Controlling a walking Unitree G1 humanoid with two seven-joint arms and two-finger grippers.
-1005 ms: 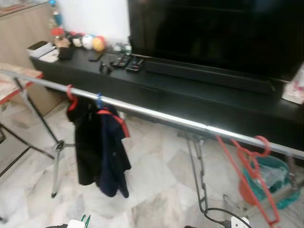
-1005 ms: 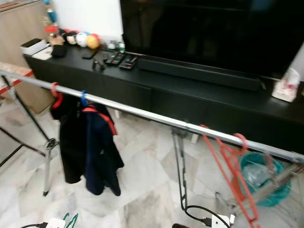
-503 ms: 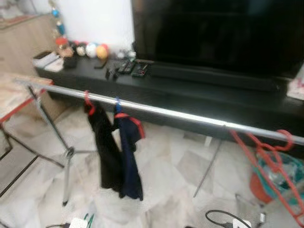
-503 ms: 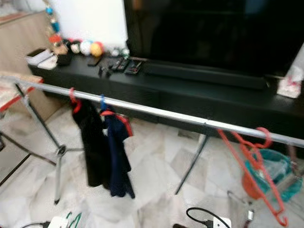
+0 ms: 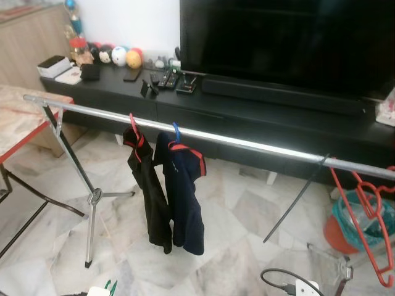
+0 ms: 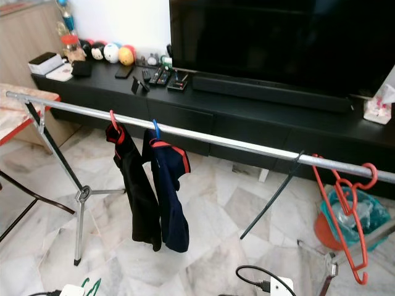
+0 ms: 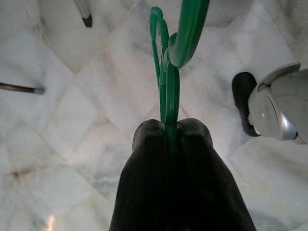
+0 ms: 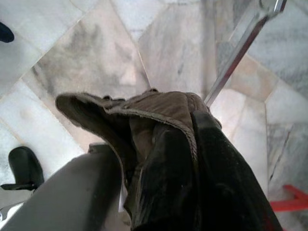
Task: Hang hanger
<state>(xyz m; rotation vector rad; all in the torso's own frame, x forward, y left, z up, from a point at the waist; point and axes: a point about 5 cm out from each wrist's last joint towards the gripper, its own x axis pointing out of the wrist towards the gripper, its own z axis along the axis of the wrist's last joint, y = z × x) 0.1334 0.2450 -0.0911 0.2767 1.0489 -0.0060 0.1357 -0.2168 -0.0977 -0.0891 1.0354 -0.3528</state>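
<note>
Green hanger [image 7: 166, 72] clamped in left hand [image 7: 171, 132]; rail [image 6: 203, 137] now farther off.

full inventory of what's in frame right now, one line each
Rail: 1, silver, across the room on tripod legs.
Garments: 2, black and navy, hung side by side on red and blue hooks, on the rail's left part.
Red hanger: 1, bare, at the rail's right end.
TV: 1, black, on the cabinet.
TV cabinet: 1, black, low, behind the rail.
Remotes: several, black, on the cabinet.
Round toys: several, mixed colours, cabinet's left end.
Basket: 1, teal over orange, floor at right.
Green hanger: in the left pincer.
Brown cloth: in the right pincer.
Left pincer: black, shut.
Right pincer: black, shut.
</note>
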